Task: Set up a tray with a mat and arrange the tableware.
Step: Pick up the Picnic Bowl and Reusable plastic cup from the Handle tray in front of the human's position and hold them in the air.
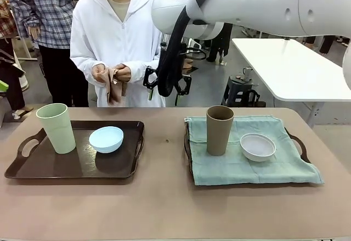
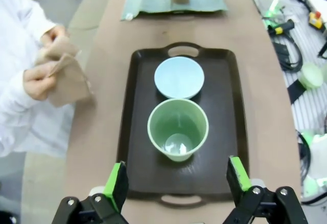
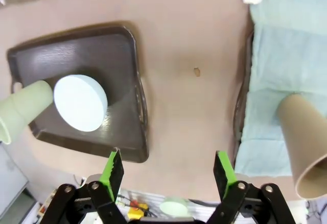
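**Both grippers wide open and empty, one tray dressed, one bare**

Quick rundown, going by the front camera. The table (image 1: pixel 164 202) has two trays. At about 8 o'clock sits the dark tray (image 1: pixel 33 167) with no mat on it. The pale green tumbler (image 1: pixel 56 127) stands upright at its 9 o'clock end, and the light blue bowl (image 1: pixel 106 139) is just beside it toward 3 o'clock, not touching.

Over at 4 o'clock the second tray (image 1: pixel 299 145) is covered by a pale green mat (image 1: pixel 247 169) whose corners spill over the rim. The brown tumbler (image 1: pixel 219 130) stands upright on it, and the white bowl (image 1: pixel 258 146) is at the tumbler's 3 o'clock, close but apart.

The left gripper (image 2: pixel 178 178) hovers above the near end of the dark tray with its fingers spread all the way and nothing between them. The right gripper (image 3: pixel 168 168) is also spread wide and empty. It hangs above the bare strip of table between the trays, at 12 o'clock in the front view (image 1: pixel 163 95).

Across the table a person (image 1: pixel 118 32) holds a folded tan cloth (image 1: pixel 114 90) in both hands (image 1: pixel 100 74).
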Robot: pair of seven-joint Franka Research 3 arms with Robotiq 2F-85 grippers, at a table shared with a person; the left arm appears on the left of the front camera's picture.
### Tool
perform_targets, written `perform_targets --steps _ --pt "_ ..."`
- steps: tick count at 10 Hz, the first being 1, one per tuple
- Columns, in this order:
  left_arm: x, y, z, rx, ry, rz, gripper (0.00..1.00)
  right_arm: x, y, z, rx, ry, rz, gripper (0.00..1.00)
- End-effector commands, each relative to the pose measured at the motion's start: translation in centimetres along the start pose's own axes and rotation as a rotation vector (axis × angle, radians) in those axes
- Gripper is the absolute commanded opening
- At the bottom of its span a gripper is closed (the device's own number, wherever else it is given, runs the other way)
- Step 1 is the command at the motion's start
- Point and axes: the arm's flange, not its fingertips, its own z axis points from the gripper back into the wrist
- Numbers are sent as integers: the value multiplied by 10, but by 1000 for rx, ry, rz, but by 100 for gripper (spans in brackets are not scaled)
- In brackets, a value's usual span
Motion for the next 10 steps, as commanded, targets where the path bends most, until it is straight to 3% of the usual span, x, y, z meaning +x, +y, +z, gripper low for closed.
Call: perform_targets --steps 1,4,6,8,10 --pt "5 1 -6 -12 -5 -44 100 -1 -2 -1 10 -5 -5 92" --pt "3 0 -2 -4 2 -6 100 1 -1 0 0 -1 -2 92" --pt "3 7 -1 -87 -26 -4 100 -11 30 -24 -47 5 19 92" --pt "-19 -5 -12 -121 -58 28 100 -23 44 -45 -48 9 105 92" --pt "-48 -7 -25 -87 -153 10 100 -24 59 -73 -63 45 171 92"
